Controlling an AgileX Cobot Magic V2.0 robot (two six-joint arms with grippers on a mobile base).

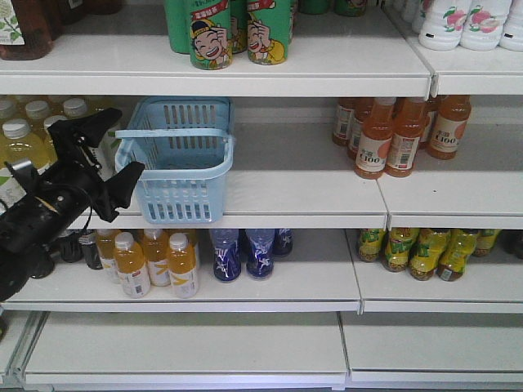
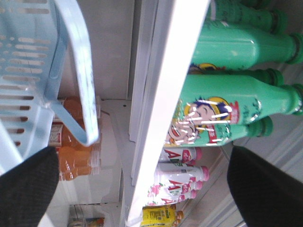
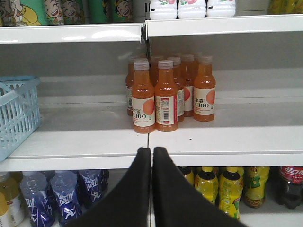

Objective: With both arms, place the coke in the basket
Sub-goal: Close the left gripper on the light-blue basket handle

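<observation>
The light blue basket (image 1: pixel 184 200) stands on the middle shelf, its handle (image 1: pixel 176 135) lying across the top. My left gripper (image 1: pixel 125 143) is open at the basket's left side, one finger above and one below the handle's end, nothing held. From the left wrist, the basket wall (image 2: pixel 23 71) and handle (image 2: pixel 78 61) fill the upper left, with the left gripper (image 2: pixel 142 189) spread wide. My right gripper (image 3: pixel 152 153) is shut on nothing, in front of the middle shelf edge, right of the basket (image 3: pixel 19 113). The coke is on the lower shelf, at the far right.
Green cartoon bottles (image 1: pixel 237 33) and white bottles (image 1: pixel 458 24) fill the top shelf. Orange juice bottles (image 1: pixel 400 135) stand right of the basket. Below are yellow-orange bottles (image 1: pixel 155 261), blue bottles (image 1: pixel 245 253), yellow tea bottles (image 3: pixel 222 187) and a dark cola bottle (image 3: pixel 289 184).
</observation>
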